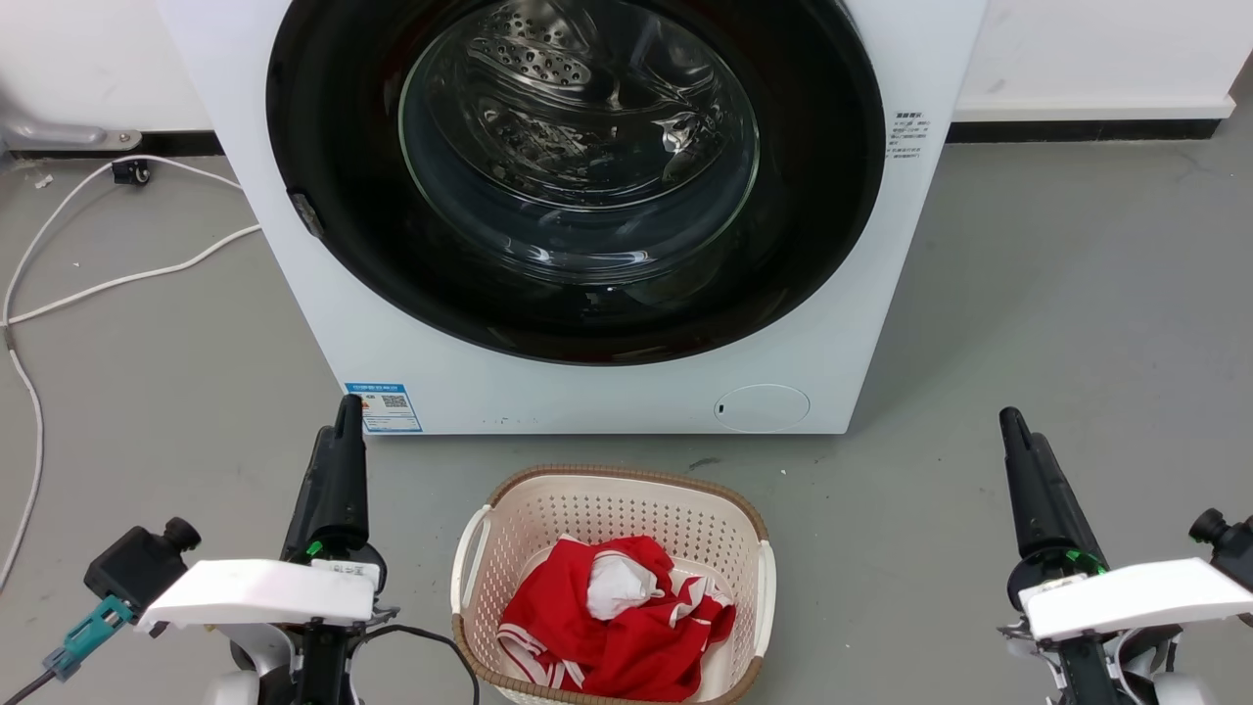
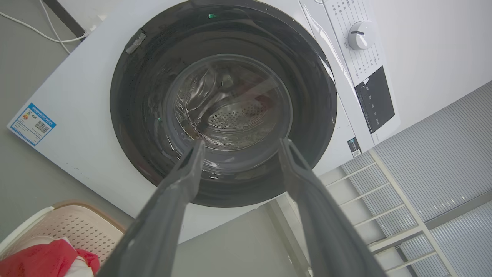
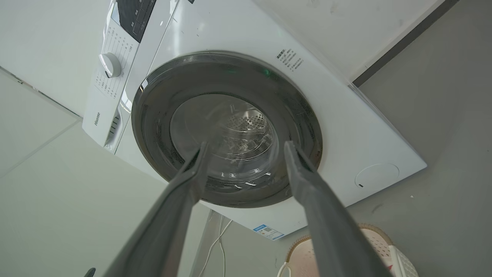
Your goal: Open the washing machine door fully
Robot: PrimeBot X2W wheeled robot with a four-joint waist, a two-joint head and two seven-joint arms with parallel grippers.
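The door (image 1: 578, 176) fills the upper middle of the head view and looks shut flush against the washer (image 1: 626, 397), so none of the opening seems done. The left gripper (image 1: 348, 411) at lower left and the right gripper (image 1: 1010, 421) at lower right sit short of it, jaws spread and empty. Reaching the door's edge, catching it and swinging it wide all remain.

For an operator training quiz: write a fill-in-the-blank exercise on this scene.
1. The washing machine door is ____.
2. The basket holds a mainly ____ garment.
3. The left gripper and the right gripper each stand ____, touching nothing.
4. The label sticker on the washing machine is ____.

Missing words: closed, red, open, blue.
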